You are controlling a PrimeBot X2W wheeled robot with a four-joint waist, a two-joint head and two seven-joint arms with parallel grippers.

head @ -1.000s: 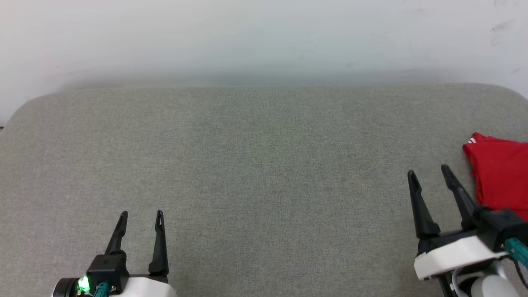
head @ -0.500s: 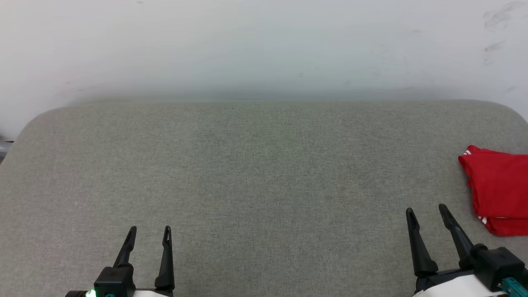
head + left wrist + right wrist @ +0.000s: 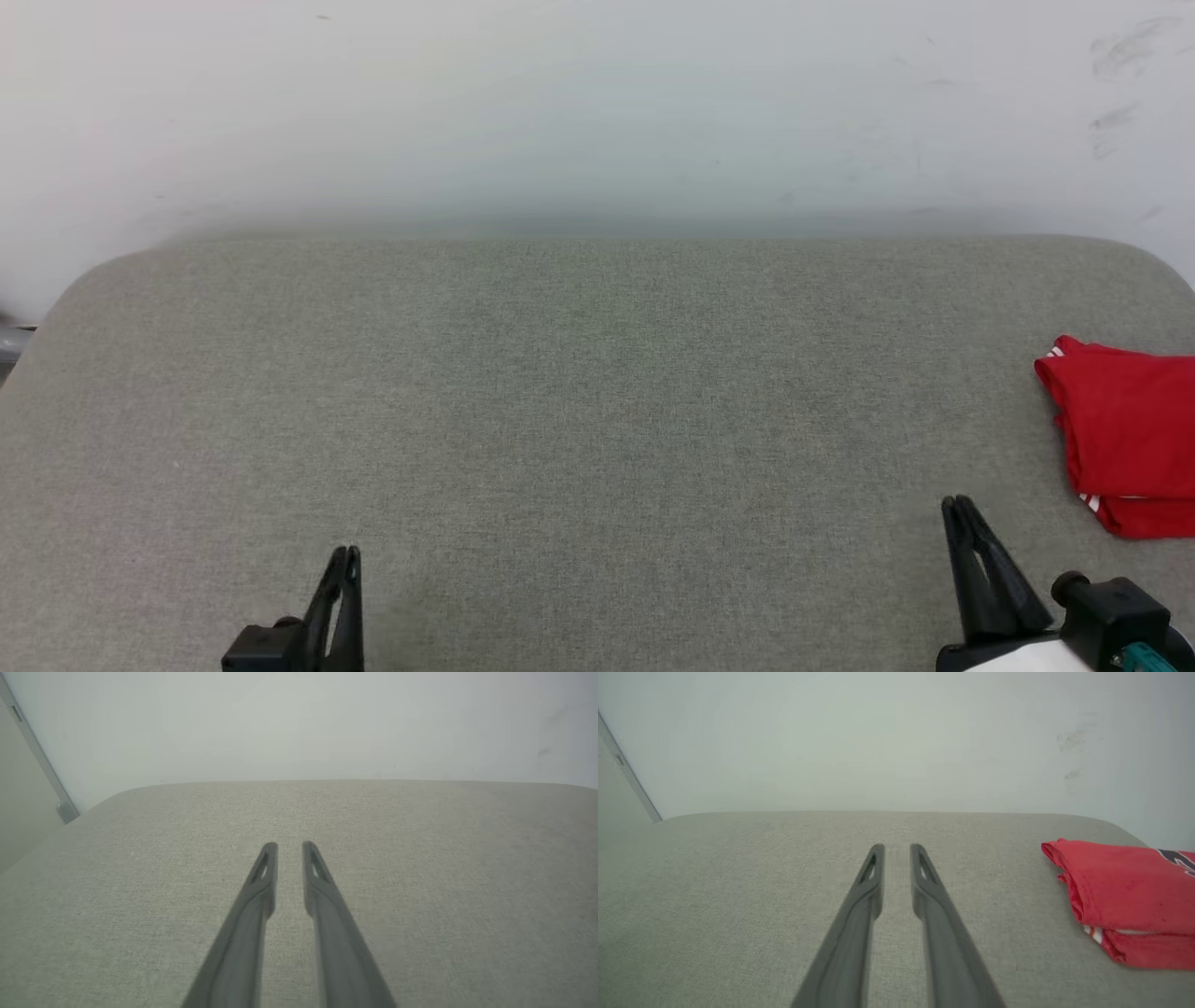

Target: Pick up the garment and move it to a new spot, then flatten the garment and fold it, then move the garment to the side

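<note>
Garment apart, right of narrow empty right pincer; left pincer narrow, empty.

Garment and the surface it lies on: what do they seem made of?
The garment looks like thin, matte knit cloth, perhaps cotton or polyester: it lies in soft folds with rounded edges and small wrinkles. The surface looks like grey-beige woven upholstery fabric, matte, with a visible weave; its rounded corners hint at padding beneath, but that is a guess.
</note>
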